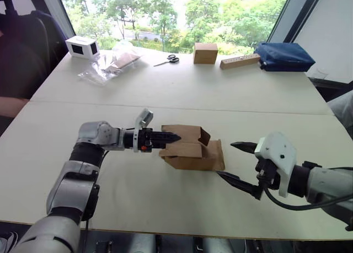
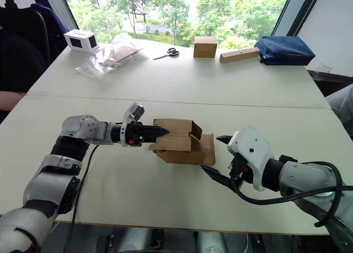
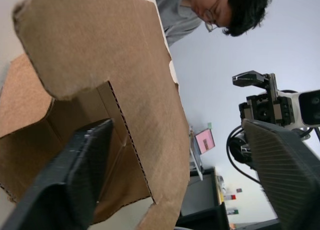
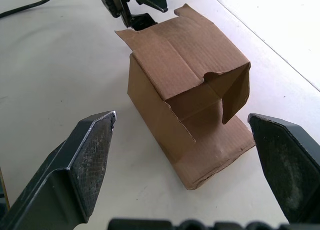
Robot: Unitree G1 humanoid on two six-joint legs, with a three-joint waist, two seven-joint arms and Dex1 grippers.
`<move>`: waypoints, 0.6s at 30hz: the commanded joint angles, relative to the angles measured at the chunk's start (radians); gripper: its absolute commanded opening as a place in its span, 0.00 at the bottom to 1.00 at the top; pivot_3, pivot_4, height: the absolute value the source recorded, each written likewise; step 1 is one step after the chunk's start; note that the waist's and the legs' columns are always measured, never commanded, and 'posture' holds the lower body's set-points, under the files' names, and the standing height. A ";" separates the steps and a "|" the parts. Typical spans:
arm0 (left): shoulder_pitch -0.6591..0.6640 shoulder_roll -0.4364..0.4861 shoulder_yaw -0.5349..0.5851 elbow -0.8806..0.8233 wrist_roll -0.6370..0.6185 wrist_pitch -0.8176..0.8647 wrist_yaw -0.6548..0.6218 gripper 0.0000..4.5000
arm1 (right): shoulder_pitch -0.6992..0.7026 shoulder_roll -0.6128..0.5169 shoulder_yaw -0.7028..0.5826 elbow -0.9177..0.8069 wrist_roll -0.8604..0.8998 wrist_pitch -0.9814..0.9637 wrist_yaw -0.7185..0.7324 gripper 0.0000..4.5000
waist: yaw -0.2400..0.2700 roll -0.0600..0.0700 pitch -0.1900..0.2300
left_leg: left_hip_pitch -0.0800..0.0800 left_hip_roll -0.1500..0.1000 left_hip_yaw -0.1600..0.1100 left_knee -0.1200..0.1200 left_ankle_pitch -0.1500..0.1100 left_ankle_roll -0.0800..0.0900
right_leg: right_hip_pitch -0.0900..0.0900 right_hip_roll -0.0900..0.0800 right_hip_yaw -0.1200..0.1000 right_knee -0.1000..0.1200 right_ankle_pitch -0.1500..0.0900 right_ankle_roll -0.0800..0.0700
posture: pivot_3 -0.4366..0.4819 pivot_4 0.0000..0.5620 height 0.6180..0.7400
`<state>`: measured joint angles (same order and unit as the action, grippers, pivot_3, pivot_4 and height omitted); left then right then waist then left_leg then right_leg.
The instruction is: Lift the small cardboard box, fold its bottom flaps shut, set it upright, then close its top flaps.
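The small cardboard box (image 1: 190, 151) lies on its side at the middle of the white table (image 1: 165, 87), its flaps (image 4: 235, 87) loose and partly open. My left gripper (image 1: 170, 137) reaches into the box's left end. It is open, with one finger (image 3: 75, 180) inside the box and a cardboard panel (image 3: 100, 44) between the two fingers. My right gripper (image 1: 238, 163) is wide open just right of the box, its fingers (image 4: 85, 165) spread on either side of it and holding nothing. Its lower fingertip is close to the box's bottom right corner.
Along the table's far edge lie a white box with a black window (image 1: 83, 46), a plastic bag (image 1: 113, 63), scissors (image 1: 168, 59), a squarer tan box (image 1: 205, 53), a wooden block (image 1: 240, 61) and a blue bag (image 1: 284, 56). A person (image 3: 215, 9) is at the table's left side.
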<state>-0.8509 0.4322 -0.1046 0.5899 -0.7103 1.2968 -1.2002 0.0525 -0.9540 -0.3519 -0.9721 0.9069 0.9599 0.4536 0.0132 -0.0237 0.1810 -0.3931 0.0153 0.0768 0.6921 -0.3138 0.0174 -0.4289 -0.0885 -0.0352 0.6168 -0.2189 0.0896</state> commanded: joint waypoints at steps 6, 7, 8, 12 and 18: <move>-0.036 -0.054 0.026 0.043 0.025 -0.028 -0.009 0.04 | 0.040 0.015 0.026 -0.019 -0.049 -0.049 -0.011 1.00 | 0.000 0.000 0.000 | -0.001 0.000 0.000 0.002 -0.001 0.001 | 0.000 0.000 0.000 0.000 0.000 0.000 | 0.48 0.27 1.00; -0.036 -0.060 0.029 0.046 0.026 -0.029 -0.009 0.00 | 0.048 0.014 0.027 -0.021 -0.055 -0.052 -0.009 1.00 | 0.000 0.000 0.000 | -0.001 0.000 0.000 0.002 -0.001 0.001 | 0.000 0.000 0.000 0.000 0.000 0.000 | 0.48 0.27 1.00; -0.036 -0.065 0.031 0.049 0.026 -0.029 -0.008 0.00 | 0.055 0.013 0.026 -0.022 -0.059 -0.056 -0.007 1.00 | 0.000 0.000 0.000 | -0.001 0.000 0.000 0.002 -0.001 0.002 | 0.000 0.000 0.000 0.000 0.000 0.000 | 0.48 0.27 1.00; -0.032 -0.070 0.044 0.044 0.017 -0.031 -0.018 0.00 | 0.069 0.027 0.016 -0.021 -0.052 -0.065 -0.008 1.00 | 0.000 0.000 0.000 | -0.001 0.000 0.000 0.003 -0.001 0.002 | 0.000 0.000 0.000 0.000 0.000 0.000 | 0.48 0.27 1.00; -0.050 -0.042 0.128 -0.010 -0.010 -0.096 -0.036 0.00 | 0.032 0.154 -0.066 0.035 0.087 -0.099 -0.093 1.00 | 0.000 0.000 0.000 | -0.002 0.001 0.000 0.004 -0.001 0.002 | 0.000 0.000 0.000 0.001 0.000 0.000 | 0.48 0.27 1.00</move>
<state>-0.8677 0.3771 -0.0155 0.6304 -0.6882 1.2273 -1.2176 0.1057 -0.8158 -0.3679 -0.9449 0.9461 0.8927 0.3912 0.0129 -0.0239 0.1810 -0.3947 0.0159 0.0766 0.6957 -0.3152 0.0199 -0.4288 -0.0886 -0.0353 0.6174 -0.2187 0.0898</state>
